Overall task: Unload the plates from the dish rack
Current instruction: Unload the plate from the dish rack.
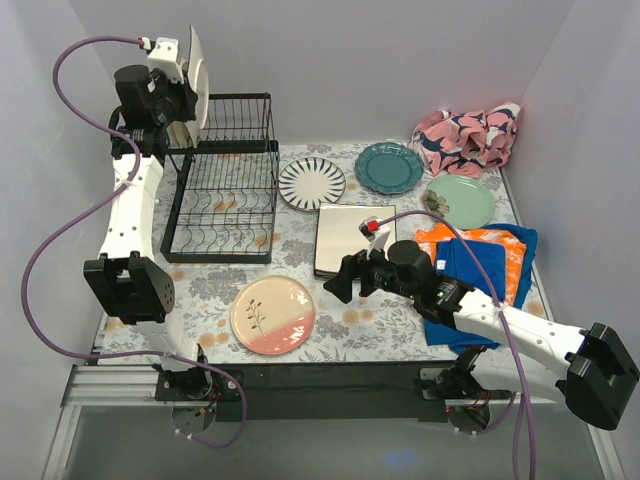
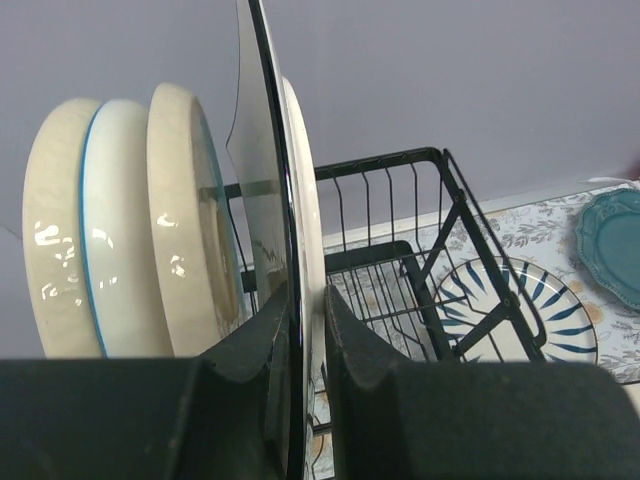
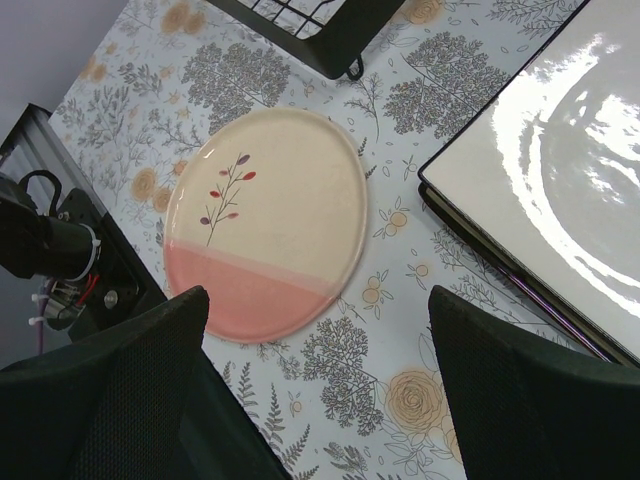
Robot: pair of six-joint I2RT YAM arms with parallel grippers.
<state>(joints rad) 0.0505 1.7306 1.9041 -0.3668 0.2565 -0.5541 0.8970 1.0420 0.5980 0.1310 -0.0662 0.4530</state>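
Observation:
My left gripper (image 1: 180, 95) is raised at the upper left end of the black wire dish rack (image 1: 225, 190) and is shut on the edge of an upright cream plate with a dark rim (image 2: 302, 180). Its jaws (image 2: 305, 320) pinch that rim from both sides. More cream plates with blue rims (image 2: 120, 220) stand on edge to its left. My right gripper (image 1: 345, 282) is open and empty, low over the tablecloth between a pink-and-cream plate (image 3: 265, 220) and a stack of square cream plates (image 3: 560, 170).
On the table lie a black-striped plate (image 1: 311, 183), a teal plate (image 1: 388, 167) and a pale green plate (image 1: 459, 201). A pink patterned cloth (image 1: 468, 138) lies at the back right, and an orange and blue cloth (image 1: 495, 262) at the right.

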